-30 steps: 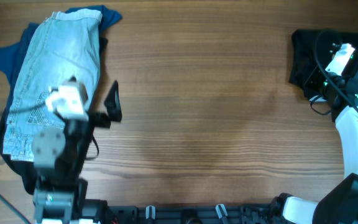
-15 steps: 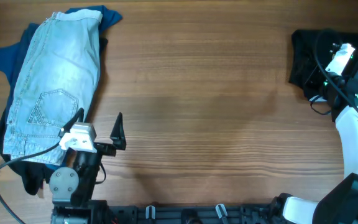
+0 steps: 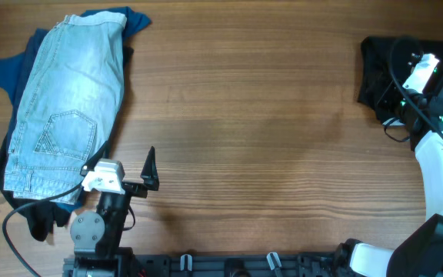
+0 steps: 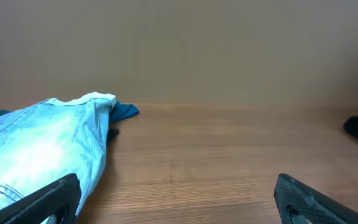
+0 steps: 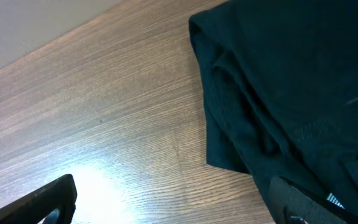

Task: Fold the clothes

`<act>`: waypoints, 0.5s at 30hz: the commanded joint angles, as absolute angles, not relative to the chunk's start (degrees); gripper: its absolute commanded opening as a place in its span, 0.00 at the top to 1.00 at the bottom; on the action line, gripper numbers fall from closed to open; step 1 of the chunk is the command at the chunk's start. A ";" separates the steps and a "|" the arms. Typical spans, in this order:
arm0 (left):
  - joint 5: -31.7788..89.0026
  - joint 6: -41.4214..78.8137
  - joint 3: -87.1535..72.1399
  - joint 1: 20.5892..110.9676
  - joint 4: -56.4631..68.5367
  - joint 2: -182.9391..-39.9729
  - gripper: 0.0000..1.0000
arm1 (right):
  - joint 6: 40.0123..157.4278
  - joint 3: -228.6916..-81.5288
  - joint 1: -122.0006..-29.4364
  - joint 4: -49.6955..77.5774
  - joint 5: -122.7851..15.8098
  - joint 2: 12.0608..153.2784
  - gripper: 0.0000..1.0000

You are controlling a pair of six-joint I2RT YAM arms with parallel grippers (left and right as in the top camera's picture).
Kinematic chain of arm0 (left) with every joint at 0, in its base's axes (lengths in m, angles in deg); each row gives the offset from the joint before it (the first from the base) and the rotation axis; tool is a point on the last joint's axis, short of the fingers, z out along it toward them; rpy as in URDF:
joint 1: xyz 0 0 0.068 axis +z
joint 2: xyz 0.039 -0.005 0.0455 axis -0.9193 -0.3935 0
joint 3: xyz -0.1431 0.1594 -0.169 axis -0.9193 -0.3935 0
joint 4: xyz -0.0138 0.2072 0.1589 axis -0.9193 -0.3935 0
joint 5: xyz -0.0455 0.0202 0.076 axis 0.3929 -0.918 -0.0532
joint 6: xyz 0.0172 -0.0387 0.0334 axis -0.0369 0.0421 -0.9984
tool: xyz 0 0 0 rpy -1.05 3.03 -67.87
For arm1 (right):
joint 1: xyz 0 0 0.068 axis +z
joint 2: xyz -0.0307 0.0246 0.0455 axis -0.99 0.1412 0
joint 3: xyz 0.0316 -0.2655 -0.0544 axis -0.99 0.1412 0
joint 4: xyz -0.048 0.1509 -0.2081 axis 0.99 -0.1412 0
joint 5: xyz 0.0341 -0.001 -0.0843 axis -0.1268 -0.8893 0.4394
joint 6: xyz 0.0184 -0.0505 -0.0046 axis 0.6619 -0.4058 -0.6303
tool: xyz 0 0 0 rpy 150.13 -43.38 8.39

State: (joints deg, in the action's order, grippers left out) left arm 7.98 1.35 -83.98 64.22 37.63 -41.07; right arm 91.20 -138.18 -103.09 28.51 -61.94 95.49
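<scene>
While the left gripper (image 4: pixel 176 205) and the right gripper (image 5: pixel 169 205) both have their jaws spread wide and hold nothing, the denim shorts (image 3: pixel 68 108) lie over a blue top (image 3: pixel 10 69) at the left of the table (image 3: pixel 252 115), and the black shorts (image 3: pixel 377 69) lie below the right gripper

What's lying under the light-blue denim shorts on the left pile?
A blue top pokes out at the far and left edges, and dark fabric shows at the near end. The denim shorts cover the rest, so how those layers lie underneath is hidden.
</scene>
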 commanded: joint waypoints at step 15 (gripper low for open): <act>4.35 8.87 -87.02 64.61 43.66 -39.93 0.00 | 91.00 -139.08 -103.29 28.66 -61.80 96.12 0.00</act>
State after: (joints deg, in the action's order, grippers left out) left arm 6.19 5.13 -86.59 64.22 46.20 -40.58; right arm 91.20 -138.18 -103.09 28.51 -61.94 95.49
